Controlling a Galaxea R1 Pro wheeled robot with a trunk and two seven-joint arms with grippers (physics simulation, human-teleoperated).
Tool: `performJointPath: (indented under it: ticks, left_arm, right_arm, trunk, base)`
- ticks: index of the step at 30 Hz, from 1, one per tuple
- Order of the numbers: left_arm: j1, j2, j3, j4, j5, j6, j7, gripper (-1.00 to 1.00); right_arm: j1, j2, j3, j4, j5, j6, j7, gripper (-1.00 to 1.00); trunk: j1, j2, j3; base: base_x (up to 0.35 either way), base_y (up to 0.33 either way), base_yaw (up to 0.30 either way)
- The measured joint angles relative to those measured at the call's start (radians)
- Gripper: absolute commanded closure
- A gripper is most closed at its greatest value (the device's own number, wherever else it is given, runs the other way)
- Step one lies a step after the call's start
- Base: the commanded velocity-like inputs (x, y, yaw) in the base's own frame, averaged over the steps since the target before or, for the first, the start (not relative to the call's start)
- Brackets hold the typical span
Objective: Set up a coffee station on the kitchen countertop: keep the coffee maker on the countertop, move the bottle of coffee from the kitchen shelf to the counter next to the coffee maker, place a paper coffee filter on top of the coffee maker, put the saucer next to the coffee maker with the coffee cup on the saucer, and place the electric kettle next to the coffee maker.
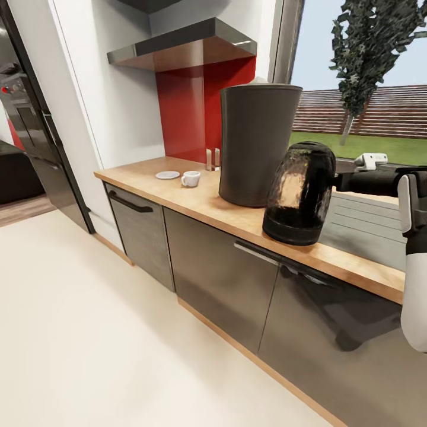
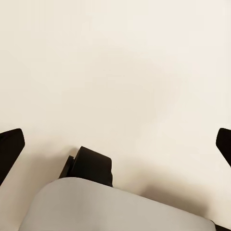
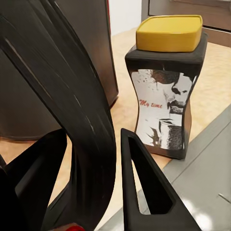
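The tall dark grey coffee maker (image 1: 258, 142) stands on the wood-grain kitchen countertop (image 1: 196, 201). Right beside it is the glass electric kettle (image 1: 299, 193), upright, its black base at the counter's front edge. My right gripper (image 1: 339, 179) holds it from the right, shut on the kettle's black handle (image 3: 77, 120). In the right wrist view the bottle of coffee (image 3: 168, 91), yellow-lidded, stands on the counter just past the fingers (image 3: 144, 192), close to the coffee maker (image 3: 91, 43). The white saucer (image 1: 167, 175) and the coffee cup (image 1: 190, 178) sit side by side further left. My left gripper (image 2: 118, 144) hangs open over the floor.
A steel-edged shelf and a red splashback (image 1: 190, 112) are behind the counter. A grey sink area (image 1: 362, 222) lies right of the kettle below a window. A dark fridge (image 1: 35, 136) stands at the left. Pale floor (image 1: 89, 332) spreads before the cabinets.
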Motion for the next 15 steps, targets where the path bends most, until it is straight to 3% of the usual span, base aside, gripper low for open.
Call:
performJointPath:
  ticks: [15]
  left_arm:
    - [0.000,0.003,-0.002,0.000,0.000,0.000,0.000,-1.00]
  right_arm:
    - [0.000,0.000,0.000,-0.008,0.001,0.001,-0.002,1.00]
  trunk:
    - [0.000,0.000,0.000]
  base:
    - [0.029,0.000,0.000]
